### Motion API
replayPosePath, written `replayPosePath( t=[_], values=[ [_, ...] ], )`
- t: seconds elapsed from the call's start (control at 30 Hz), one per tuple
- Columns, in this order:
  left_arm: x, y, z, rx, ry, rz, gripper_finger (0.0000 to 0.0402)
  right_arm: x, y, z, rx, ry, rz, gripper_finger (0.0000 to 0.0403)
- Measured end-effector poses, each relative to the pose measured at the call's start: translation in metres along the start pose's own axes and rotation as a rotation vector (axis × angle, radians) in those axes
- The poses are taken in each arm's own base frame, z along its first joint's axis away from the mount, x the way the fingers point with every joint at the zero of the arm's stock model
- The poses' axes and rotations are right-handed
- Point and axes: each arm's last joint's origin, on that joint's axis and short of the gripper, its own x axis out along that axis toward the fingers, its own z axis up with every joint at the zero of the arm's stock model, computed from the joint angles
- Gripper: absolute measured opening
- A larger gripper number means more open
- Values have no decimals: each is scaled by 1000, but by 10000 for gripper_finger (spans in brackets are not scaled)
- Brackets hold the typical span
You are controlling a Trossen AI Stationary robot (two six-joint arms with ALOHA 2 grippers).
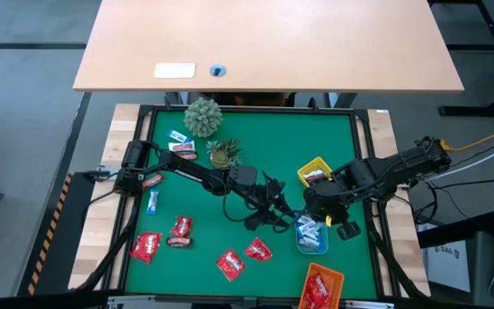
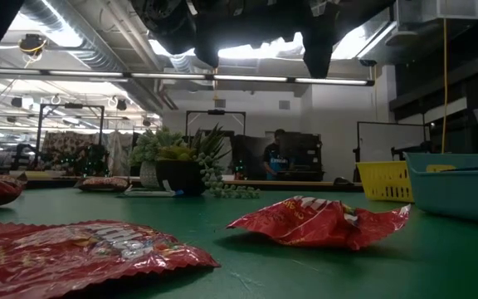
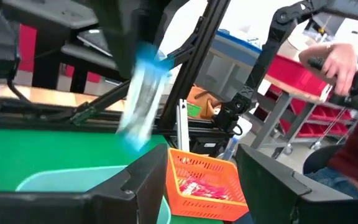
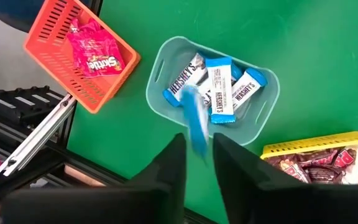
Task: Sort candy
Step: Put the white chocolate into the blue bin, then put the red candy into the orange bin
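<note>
Falling blurred from right fingers [image 4: 173, 155], blue-and-white candy [image 4: 196, 124] over blue tray [image 4: 160, 74].

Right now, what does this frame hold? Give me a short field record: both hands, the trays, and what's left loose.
right hand: above the blue tray
candy at right hand: blue-and-white wrapper, blurred; falling
left hand: open, empty, beside the blue tray
blue tray contents: blue-and-white bars
orange tray: red packets
yellow tray: dark mini bars
loose on mat: several red packets, a few small sweets near the plants
</note>
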Motion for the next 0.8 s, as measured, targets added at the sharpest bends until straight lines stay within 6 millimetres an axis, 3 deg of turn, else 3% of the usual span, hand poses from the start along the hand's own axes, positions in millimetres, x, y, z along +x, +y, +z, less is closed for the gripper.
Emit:
replayPosePath(
  t=[0.2, 0.4, 0.63, 0.8],
  values=[
    [-3, 3, 3, 17, 10, -19, 185, 0, -1, 0, 0, 2, -48, 134],
    [-18, 2, 22, -6, 67, -45, 185, 0, -2, 0, 0, 1, -61, 148],
    [-42, -15, 28, -6, 319, 70, 185, 0, -2, 0, 0, 0, -61, 149],
    [-56, -39, 18, -18, 546, 207, 185, 0, -2, 0, -1, -1, -61, 149]
  ],
)
